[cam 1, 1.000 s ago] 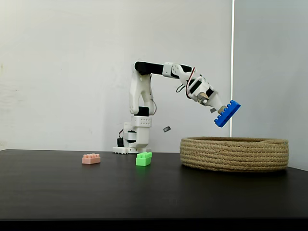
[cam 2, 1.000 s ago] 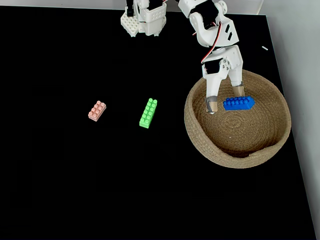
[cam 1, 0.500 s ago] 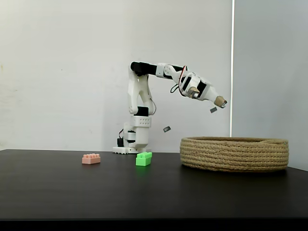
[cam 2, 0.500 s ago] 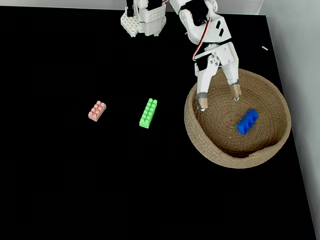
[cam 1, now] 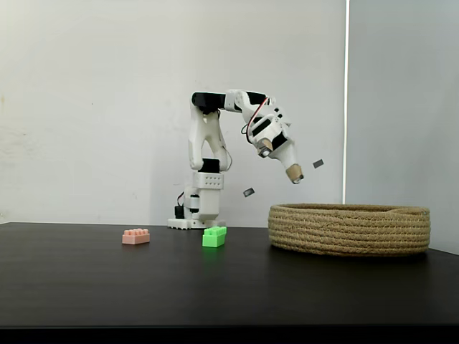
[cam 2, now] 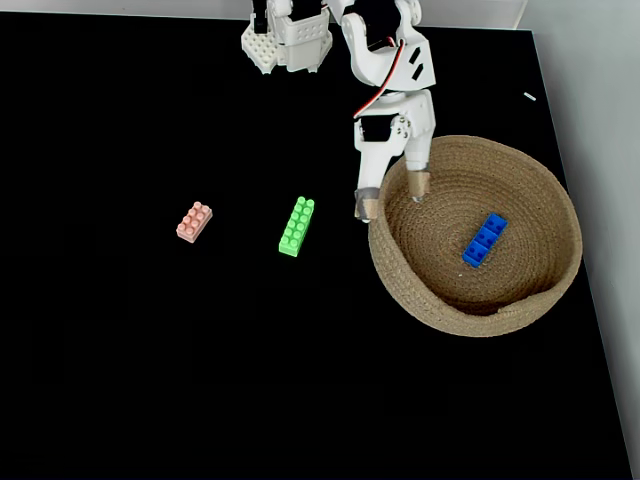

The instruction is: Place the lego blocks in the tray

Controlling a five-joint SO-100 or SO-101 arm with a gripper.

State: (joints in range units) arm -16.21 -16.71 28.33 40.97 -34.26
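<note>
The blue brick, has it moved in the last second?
Yes. The blue brick dropped from the gripper and now lies inside the basket, right of centre.

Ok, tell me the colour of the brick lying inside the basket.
Blue: the brick in the tan rope basket, clearest in the fixed view from above.

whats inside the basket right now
One blue brick lies on the floor of the basket, right of centre in the top-down fixed view. In the side fixed view the rope wall hides the inside.

black table [cam 2: 150,380] bearing a pink brick [cam 2: 194,221], a green brick [cam 2: 296,226], a coiled rope basket [cam 2: 405,280] and the arm's white base [cam 1: 195,215].
</note>
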